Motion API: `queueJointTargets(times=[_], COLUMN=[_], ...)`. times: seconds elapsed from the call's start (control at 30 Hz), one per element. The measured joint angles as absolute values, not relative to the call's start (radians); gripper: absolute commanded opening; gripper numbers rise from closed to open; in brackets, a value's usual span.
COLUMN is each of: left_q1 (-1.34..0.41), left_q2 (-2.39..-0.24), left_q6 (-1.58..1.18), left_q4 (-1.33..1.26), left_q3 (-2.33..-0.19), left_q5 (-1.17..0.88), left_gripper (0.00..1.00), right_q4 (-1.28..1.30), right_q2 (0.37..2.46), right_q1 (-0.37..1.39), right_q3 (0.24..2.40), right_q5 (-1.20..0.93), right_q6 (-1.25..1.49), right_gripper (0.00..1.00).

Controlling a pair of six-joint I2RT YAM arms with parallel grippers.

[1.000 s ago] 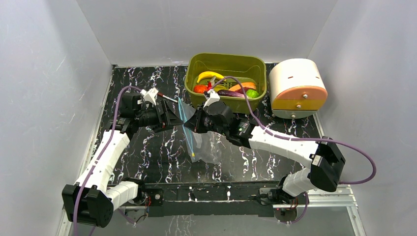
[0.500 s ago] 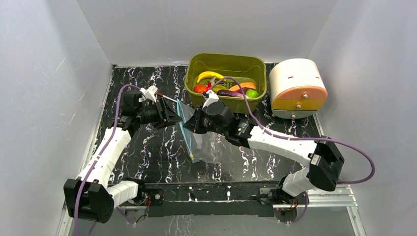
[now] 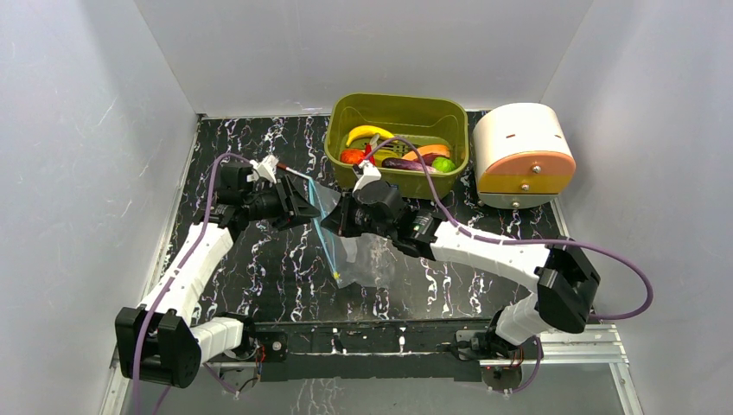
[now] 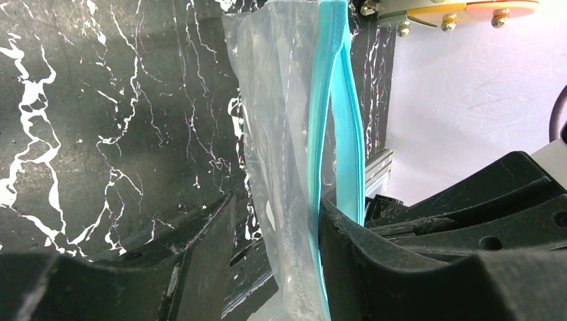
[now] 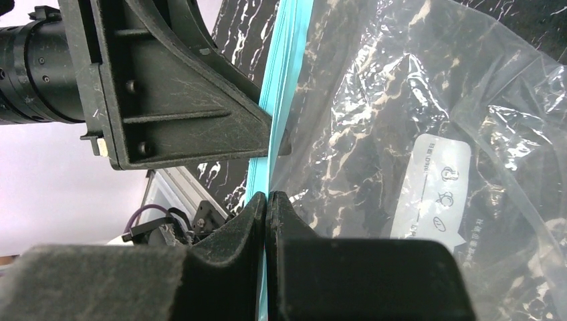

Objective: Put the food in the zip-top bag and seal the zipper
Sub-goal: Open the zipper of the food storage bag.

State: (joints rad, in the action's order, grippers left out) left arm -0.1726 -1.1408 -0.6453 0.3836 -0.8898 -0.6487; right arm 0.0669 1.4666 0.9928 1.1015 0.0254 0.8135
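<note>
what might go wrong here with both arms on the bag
1. Only the right gripper is pinched on the zipper. The left gripper merely straddles the zip-top bag, so a small tug could slip the floppy film free.
2. The left gripper may close on both teal lips together, keeping the mouth shut.
3. The food lies in the green tub, and with both arms at the bag, neither is free to load it.

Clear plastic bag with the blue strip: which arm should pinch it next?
Probably left: the left gripper straddles the clear plastic bag, jaws apart; the right gripper is shut on its teal strip.
</note>
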Motion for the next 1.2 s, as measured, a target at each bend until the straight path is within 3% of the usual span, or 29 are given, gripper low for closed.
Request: queueJointTargets(times=[0.4, 0.63, 0.87, 1.2], left_q1=[-0.176, -0.179, -0.179, -0.18], left_q2=[-1.157, -1.157, -1.146, -1.086], left_q6=[-0.667, -0.675, -0.628, -0.485], left_q4=[0.368, 0.365, 0.456, 0.697], left_q3=[-0.848, -0.839, -0.868, -1.164], left_q5=[-0.661, -0.661, -0.567, -0.338], left_gripper=[0.25, 0.0, 0.0, 0.0], right_q4=[0.062, 0.05, 0.055, 0.113], right_q2=[1.509, 1.526, 1.529, 1.442], right_q1=[0.999, 1.005, 1.007, 1.007], right_q3=[1.133, 1.139, 1.14, 1.171], right_q5=[0.019, 0.014, 0.033, 0.174], right_q6=[0.813, 0.813, 0.81, 0.773], right_gripper=[0.0, 0.0, 0.0, 0.0])
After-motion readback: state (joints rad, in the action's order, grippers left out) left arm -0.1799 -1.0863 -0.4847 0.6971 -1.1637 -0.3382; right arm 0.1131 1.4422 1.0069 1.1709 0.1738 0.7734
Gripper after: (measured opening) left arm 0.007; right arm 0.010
